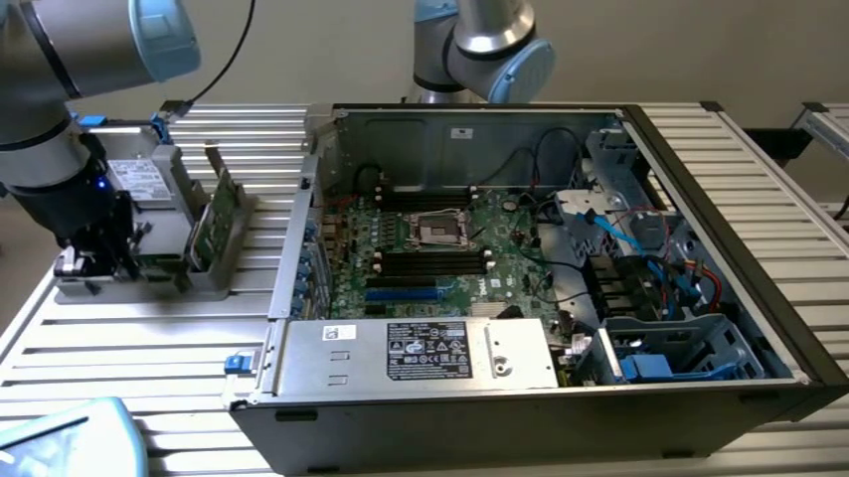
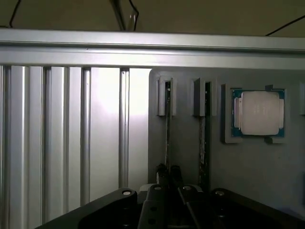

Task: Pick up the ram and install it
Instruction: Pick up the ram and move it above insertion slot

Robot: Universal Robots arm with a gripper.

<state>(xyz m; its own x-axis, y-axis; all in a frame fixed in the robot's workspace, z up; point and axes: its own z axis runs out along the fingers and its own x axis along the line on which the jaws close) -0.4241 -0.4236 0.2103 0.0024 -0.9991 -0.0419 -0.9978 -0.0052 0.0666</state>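
Claw (image 1: 95, 260) at the exterior view's left, lowered onto the grey holder (image 1: 146, 288) on the slatted table (image 1: 146, 338). Jaws narrow. In the wrist view the claw (image 2: 168, 170) has its fingertips (image 2: 161, 169) set close on either face of the ram (image 2: 167, 124), and by the look of it they pinch the top edge. The ram stands on edge in the holder's (image 2: 186, 143) first slot, directly beneath the claw, not lifted out. Its long axis runs along the slot, straight away from the fingers and crosswise to the line on which the jaws close, so judged well lined up for a straight pull upward. Next slot over holds a second green card (image 2: 205, 138), also on edge and close beside the ram but apart from it. Beyond that, a square silver processor chip (image 2: 259, 113) lies flat in its own pocket. The wrist view gives the finger-to-edge fit and the slot order. The exterior view gives the wider layout: the taller green card (image 1: 213, 214) stands just to the right of the claw, and further right is the open computer case (image 1: 438, 114), its motherboard (image 1: 458, 253) facing up with long dark memory slots (image 1: 431, 261), well apart from the holder.
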